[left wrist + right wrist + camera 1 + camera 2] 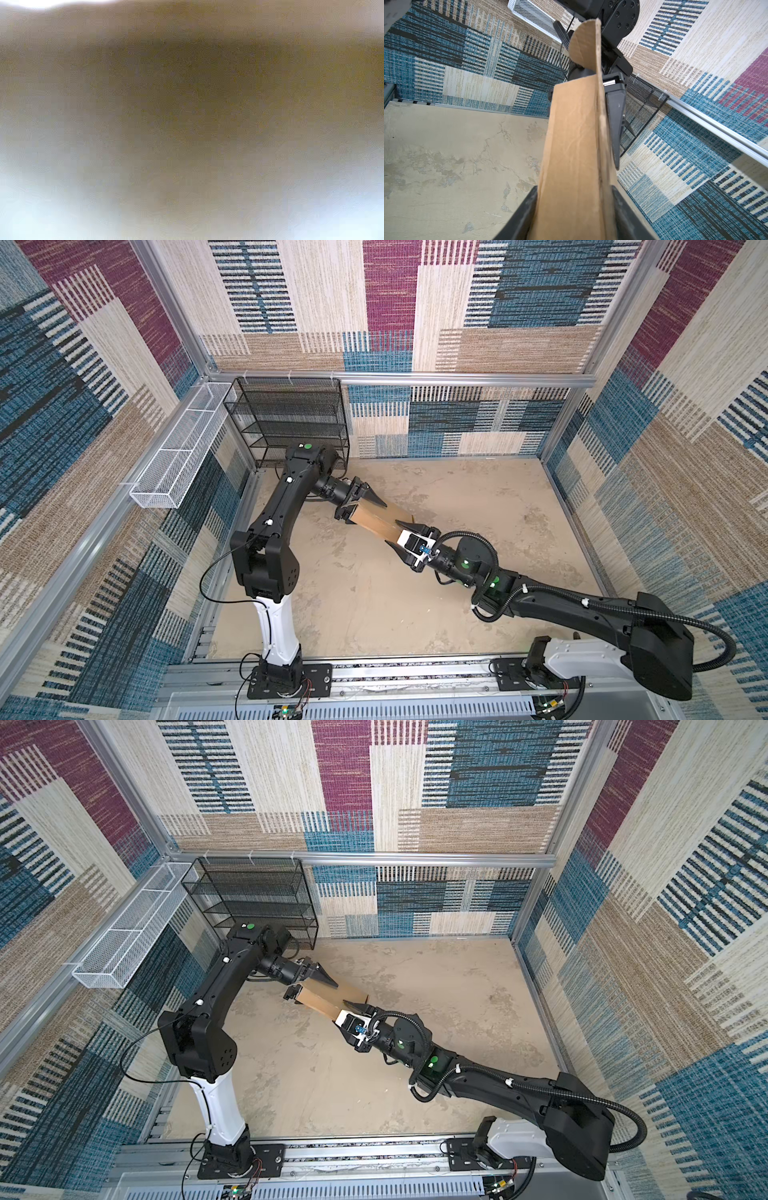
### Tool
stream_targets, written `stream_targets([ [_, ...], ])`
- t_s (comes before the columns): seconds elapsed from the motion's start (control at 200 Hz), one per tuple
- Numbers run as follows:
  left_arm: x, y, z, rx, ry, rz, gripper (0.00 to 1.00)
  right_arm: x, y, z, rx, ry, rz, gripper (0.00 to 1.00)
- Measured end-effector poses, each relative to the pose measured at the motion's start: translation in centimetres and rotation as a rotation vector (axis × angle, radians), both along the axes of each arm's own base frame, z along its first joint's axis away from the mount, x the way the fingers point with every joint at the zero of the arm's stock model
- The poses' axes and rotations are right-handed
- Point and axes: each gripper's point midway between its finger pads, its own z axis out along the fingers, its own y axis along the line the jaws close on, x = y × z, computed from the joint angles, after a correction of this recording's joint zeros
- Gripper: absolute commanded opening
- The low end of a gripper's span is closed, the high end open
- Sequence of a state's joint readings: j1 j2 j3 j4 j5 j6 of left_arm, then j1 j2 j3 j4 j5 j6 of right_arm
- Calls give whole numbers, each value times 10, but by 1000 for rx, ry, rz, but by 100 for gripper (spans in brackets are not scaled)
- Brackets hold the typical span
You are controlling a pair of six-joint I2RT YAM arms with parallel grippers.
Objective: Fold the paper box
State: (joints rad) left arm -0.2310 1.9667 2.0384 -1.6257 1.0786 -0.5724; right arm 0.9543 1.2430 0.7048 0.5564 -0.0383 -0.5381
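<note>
Paper box (571, 145) before mesh rack (641, 108)

The paper box (376, 517), brown cardboard folded narrow, hangs edge-up in mid-air, a rounded flap protruding.

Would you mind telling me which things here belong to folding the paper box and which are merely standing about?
Part of the job:
- paper box, held at both ends
- left gripper, jaws astride one end
- right gripper, jaws closed on the other end

Standing about:
- black mesh rack in the far corner
- white wire basket on the side wall
</note>
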Motion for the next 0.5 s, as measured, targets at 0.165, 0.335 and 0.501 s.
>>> stream_targets([
  [0.165,-2,0,4,-6,-7,2,99,-2,1,0,-2,1,10,32],
  [0.335,-2,1,4,-7,-9,3,98,-5,-1,2,0,0,16,31],
  [0.501,8,14,1,2,-9,40,99,-7,-3,3,-4,2,19,30],
])
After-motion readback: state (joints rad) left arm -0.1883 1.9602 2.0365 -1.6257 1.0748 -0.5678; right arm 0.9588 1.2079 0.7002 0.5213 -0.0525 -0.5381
